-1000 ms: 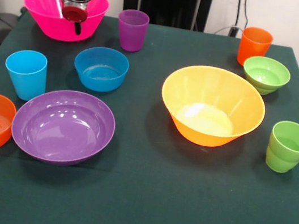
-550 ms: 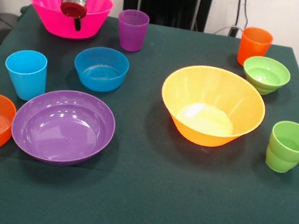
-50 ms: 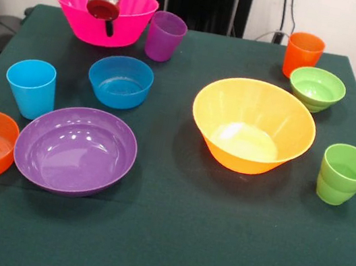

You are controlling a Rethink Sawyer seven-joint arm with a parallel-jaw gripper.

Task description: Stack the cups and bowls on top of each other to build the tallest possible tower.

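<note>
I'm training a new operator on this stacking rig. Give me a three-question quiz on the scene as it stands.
1. True or false: the pink bowl touches the purple cup.
2. Which cup stands beside the small green bowl? A) orange cup B) blue C) green
3. Fill in: the gripper grips the rim of the ____ bowl.

Key: 1 true; 2 A; 3 pink.

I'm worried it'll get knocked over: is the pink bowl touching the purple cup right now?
Touching, it seems. In the front view the pink bowl's rim meets the purple cup's side with no table showing between, and the cup leans away from the bowl.
</note>
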